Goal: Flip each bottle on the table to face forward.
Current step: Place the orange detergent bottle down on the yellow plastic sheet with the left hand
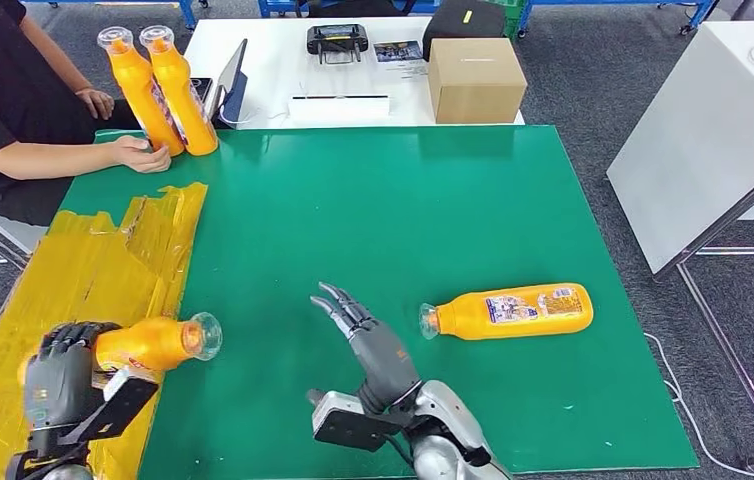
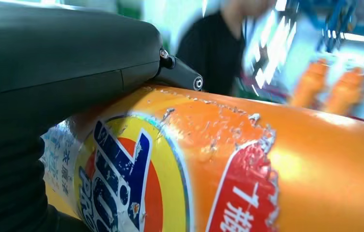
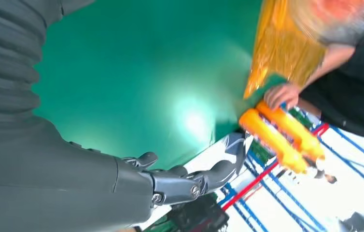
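Observation:
My left hand (image 1: pixel 61 375) grips an orange bottle (image 1: pixel 153 342) at the table's near left, held lying with its clear cap pointing right. Up close its worn label (image 2: pixel 122 188) faces the left wrist camera, under the hand's grey cover (image 2: pixel 49 58). A second orange bottle (image 1: pixel 509 311) lies on its side on the green table (image 1: pixel 383 200) at the near right, cap towards my right hand (image 1: pixel 368 335), label up. That hand hovers empty with fingers (image 3: pixel 204 179) spread, a little left of the cap. Two more orange bottles (image 1: pixel 158 90) stand at the far left corner.
A person sits at the far left with a hand (image 1: pixel 141 153) beside the two standing bottles (image 3: pixel 281 133). Yellow foil (image 1: pixel 103 270) covers the table's left strip. A cardboard box (image 1: pixel 475 78), a controller and a laptop sit on the white table behind.

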Tool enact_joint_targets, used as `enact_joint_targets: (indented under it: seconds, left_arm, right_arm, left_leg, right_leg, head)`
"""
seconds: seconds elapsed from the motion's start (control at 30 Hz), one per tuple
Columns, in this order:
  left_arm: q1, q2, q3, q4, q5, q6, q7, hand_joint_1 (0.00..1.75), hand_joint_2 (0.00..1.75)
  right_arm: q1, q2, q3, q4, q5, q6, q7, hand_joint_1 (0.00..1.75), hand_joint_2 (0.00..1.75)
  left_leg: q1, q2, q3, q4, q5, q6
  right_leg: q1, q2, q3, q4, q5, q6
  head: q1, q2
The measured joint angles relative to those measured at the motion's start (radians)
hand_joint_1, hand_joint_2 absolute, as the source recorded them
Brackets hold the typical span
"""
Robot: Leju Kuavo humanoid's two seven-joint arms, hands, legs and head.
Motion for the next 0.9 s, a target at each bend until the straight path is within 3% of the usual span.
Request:
enact_joint_targets:
  seconds: [0.07, 0.17, 0.43, 0.63, 0.9]
  left_arm:
    - [-0.010, 0.013, 0.002, 0.040, -0.176, 0.099, 0.076, 1.75, 1.75]
    - [-0.035, 0.034, -0.003, 0.138, -0.351, 0.171, 0.178, 1.75, 1.75]
    - [-0.134, 0.096, -0.066, 0.385, -0.522, 0.148, 0.280, 1.75, 1.75]
    - [-0.221, 0.137, -0.128, 0.507, -0.496, 0.074, 0.250, 1.75, 1.75]
    - [-0.311, 0.238, -0.203, 0.599, -0.288, -0.140, 0.068, 1.75, 1.75]
  right_arm:
    - [0.001, -0.016, -0.014, -0.022, -0.014, 0.011, -0.009, 0.00, 1.75]
    - [-0.003, -0.030, -0.025, -0.041, -0.026, 0.022, -0.019, 0.00, 1.75]
    - [-0.031, -0.049, -0.030, -0.049, -0.051, 0.034, -0.023, 0.00, 1.75]
    - [-0.053, -0.051, -0.030, -0.049, -0.058, 0.043, -0.025, 0.00, 1.75]
    - [-0.092, -0.050, -0.028, -0.041, -0.080, 0.063, -0.035, 0.00, 1.75]
  left_leg:
    - [0.000, 0.000, 0.000, 0.000, 0.000, 0.000]
    - [0.000, 0.000, 0.000, 0.000, 0.000, 0.000]
    - [0.000, -0.008, 0.003, 0.000, 0.000, 0.000]
    - [0.000, -0.018, 0.016, -0.002, -0.001, 0.000]
    - [-0.001, -0.028, 0.037, -0.004, -0.006, -0.004]
  right_leg:
    - [0.000, 0.000, 0.000, 0.000, 0.000, 0.000]
    - [0.000, 0.000, 0.000, 0.000, 0.000, 0.000]
    - [0.000, -0.007, 0.005, 0.000, -0.001, 0.000]
    - [0.000, -0.017, 0.013, 0.000, -0.007, -0.002]
    - [-0.002, -0.024, 0.037, 0.000, -0.014, -0.005]
  head:
    - [0.000, 0.000]
    - [0.000, 0.000]
    - [0.000, 0.000]
    - [0.000, 0.000]
    - [-0.001, 0.000]
